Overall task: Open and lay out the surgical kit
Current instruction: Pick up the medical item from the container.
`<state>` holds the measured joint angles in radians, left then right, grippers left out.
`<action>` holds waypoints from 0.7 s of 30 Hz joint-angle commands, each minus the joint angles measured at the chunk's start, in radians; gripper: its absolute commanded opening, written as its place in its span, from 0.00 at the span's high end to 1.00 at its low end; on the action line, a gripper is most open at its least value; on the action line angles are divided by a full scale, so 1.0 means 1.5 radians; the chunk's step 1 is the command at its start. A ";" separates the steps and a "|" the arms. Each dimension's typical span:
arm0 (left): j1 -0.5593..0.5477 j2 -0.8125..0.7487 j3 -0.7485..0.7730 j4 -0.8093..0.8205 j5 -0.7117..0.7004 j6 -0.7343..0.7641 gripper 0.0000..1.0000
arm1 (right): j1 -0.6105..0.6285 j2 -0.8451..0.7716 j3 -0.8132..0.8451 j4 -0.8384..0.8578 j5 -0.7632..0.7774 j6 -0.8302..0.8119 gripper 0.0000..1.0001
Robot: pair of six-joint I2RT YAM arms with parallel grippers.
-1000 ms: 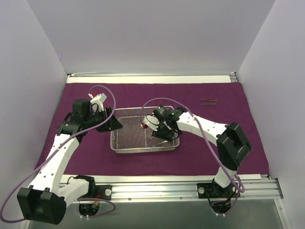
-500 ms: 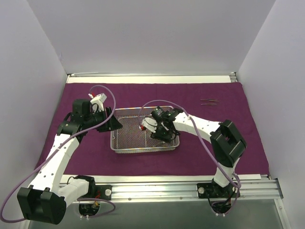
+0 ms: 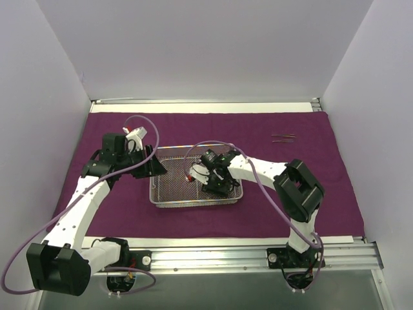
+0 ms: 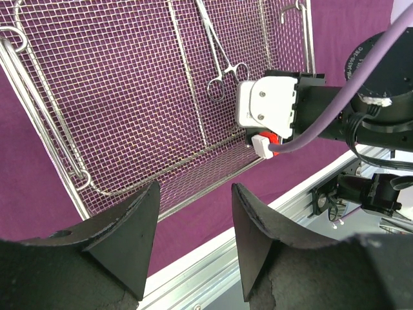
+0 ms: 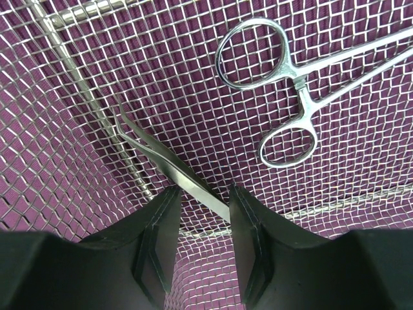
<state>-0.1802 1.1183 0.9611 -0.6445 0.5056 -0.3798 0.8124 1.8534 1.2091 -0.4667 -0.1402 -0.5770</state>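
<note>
The right hand (image 5: 203,194) is down inside the mesh tray (image 3: 173,188), its fingers narrow. Thin tweezers (image 5: 169,163) run slantwise out from between the fingertips, over the tray floor. Whether the fingers actually pinch the tweezers cannot be told. Ring-handled forceps (image 5: 299,81) lie on the mesh ahead and to the right of this hand, apart from it. The left hand (image 4: 192,206) hangs with its fingers spread wide and nothing between them, the tray's rim just ahead of its fingertips. The tray sits on the purple cloth (image 3: 271,200), which is spread flat over the counter. Two more thin instruments (image 3: 282,137) lie on the cloth, well beyond the right hand.
</note>
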 commanded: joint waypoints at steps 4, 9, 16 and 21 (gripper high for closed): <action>0.006 0.015 0.026 0.030 0.003 0.008 0.43 | 0.011 0.040 -0.004 0.021 0.013 0.003 0.68; 0.006 0.031 0.037 0.034 0.001 0.010 0.43 | 0.006 0.041 0.011 0.023 -0.013 0.011 0.88; 0.006 0.064 0.055 0.042 -0.004 0.002 0.43 | -0.018 -0.023 0.012 0.017 -0.040 0.031 1.00; 0.005 0.091 0.066 0.070 0.015 -0.025 0.43 | -0.080 -0.105 0.028 0.026 -0.068 0.100 1.00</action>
<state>-0.1802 1.2411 1.0042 -0.6144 0.5060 -0.3950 0.7563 1.8225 1.2194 -0.4465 -0.2008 -0.5053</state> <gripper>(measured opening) 0.572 0.130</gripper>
